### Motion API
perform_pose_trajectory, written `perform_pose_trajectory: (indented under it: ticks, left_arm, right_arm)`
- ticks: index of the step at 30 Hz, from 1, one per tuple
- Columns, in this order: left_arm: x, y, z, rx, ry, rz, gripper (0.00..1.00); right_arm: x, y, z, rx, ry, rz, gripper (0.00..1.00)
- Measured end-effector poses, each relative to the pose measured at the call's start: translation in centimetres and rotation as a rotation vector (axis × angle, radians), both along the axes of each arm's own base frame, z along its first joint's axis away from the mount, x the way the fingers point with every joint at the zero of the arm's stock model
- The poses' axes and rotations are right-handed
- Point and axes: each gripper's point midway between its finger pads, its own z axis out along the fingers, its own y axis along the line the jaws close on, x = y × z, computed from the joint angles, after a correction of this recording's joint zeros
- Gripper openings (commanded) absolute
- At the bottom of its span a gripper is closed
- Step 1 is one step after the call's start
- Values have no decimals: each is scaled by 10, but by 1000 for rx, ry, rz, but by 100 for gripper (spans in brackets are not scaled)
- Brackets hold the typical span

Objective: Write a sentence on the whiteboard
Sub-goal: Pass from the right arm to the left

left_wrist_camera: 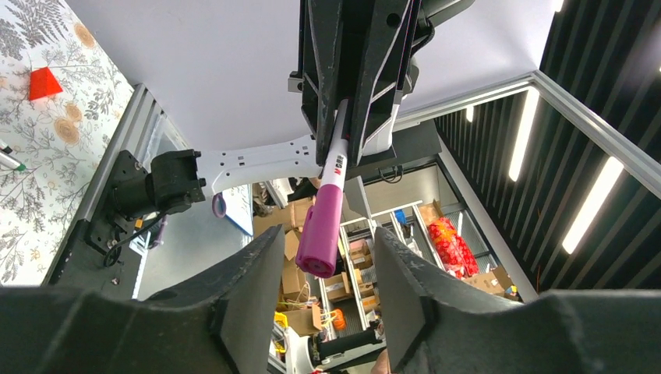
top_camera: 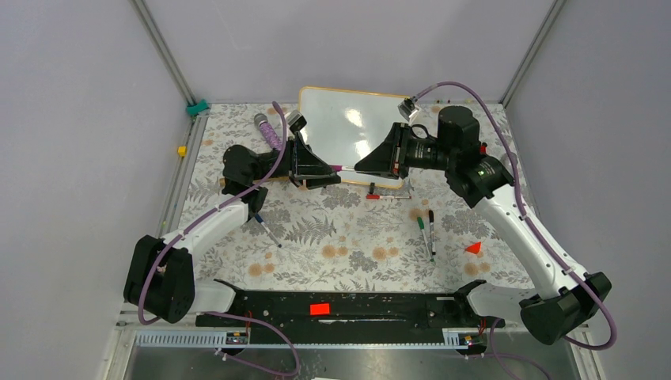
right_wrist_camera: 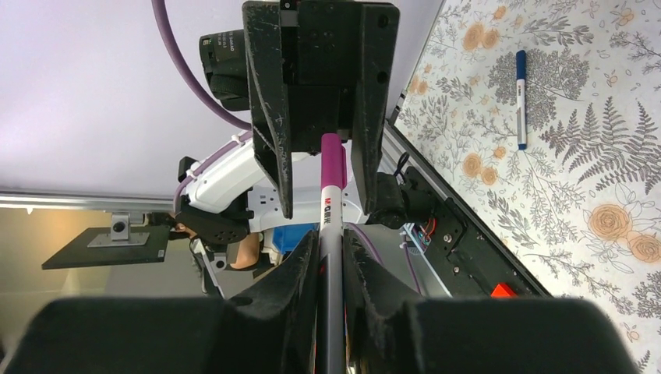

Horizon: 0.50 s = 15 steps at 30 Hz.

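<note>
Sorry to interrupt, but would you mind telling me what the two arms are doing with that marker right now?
The right gripper is shut on the barrel of a magenta-capped marker, holding it level in front of the whiteboard. The left gripper faces it, open, its fingers on either side of the cap, apparently ready to pull it off. The board is blank. Other markers lie on the floral tablecloth.

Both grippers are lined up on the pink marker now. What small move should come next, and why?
Probably close the left gripper on the pink cap to pull it off. The right gripper already clamps the marker barrel, the cap sits between the left's open fingers, and the whiteboard is blank.
</note>
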Motion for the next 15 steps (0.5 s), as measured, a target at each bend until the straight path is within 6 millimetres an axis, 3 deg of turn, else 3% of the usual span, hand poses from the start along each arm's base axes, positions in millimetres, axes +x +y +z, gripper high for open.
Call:
perform_pose_trajectory:
  ticks: [7,11,15]
  left_arm:
    - [0,0,-2,7,-1,-4,50]
    - [0,0,0,6,-10,-3,44]
    - [0,-1,4,4,-25,-5,33]
  right_arm:
    - [2,2,-1,24,17,-2,0]
    - [3,4,-3,32,35,1,0]
    - [2,5,-6,36,53,13,0]
